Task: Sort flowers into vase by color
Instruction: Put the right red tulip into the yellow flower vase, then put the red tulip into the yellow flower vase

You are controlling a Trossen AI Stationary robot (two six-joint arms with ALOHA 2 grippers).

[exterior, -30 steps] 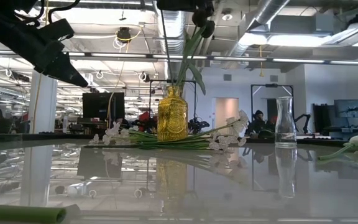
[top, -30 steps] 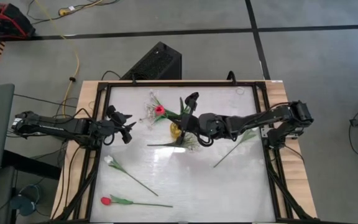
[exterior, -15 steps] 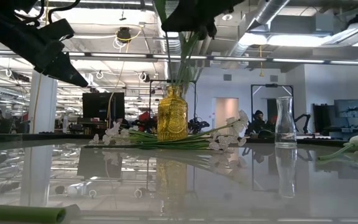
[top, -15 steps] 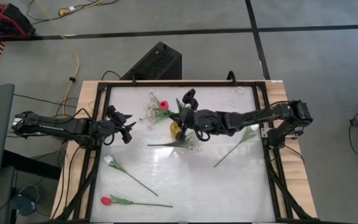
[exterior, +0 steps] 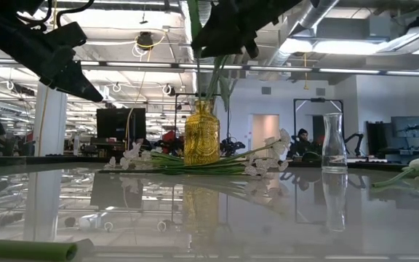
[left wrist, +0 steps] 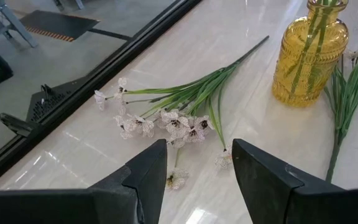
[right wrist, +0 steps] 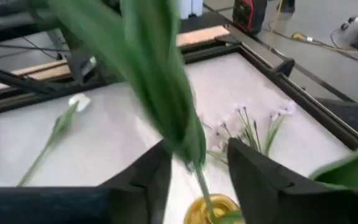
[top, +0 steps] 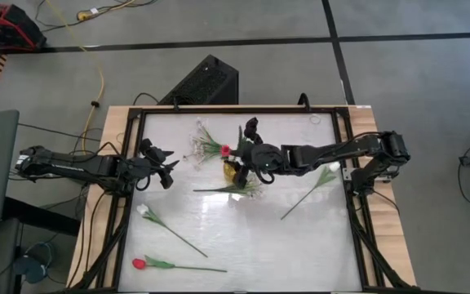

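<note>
A yellow vase [top: 231, 171] stands mid-table with green stems in it, one bearing a red bud [top: 224, 150] and another a dark bloom [top: 251, 124]. My right gripper [top: 246, 157] hovers open just over the vase mouth [right wrist: 213, 210]. A green stem [right wrist: 199, 177] and its leaf [right wrist: 160, 81] rise between its fingers. My left gripper [left wrist: 197, 168] hangs open left of the vase, above a spray of tiny white blossoms [left wrist: 166, 118] lying flat on the table. A second spray [top: 247, 186] lies beside the vase on its near side. My right gripper stands with one finger on each side of the green stem [right wrist: 199, 177], above the vase, pointing down at a slant. The stem's lower end is in the vase. Whether either finger touches the stem or its leaf, I cannot tell.
A clear glass vase [exterior: 331, 143] stands at the far right. Three loose flowers lie on the table: a white bud [top: 143, 210] and a red bud [top: 139, 264] at the near left, another white bud [top: 330, 167] at the right. A black frame [top: 129, 147] rims the table.
My right gripper has come down a little, over the yellow vase, and has opened. The red bud has swung from the far left of the vase toward it, while the stem's foot has stayed in the vase.
</note>
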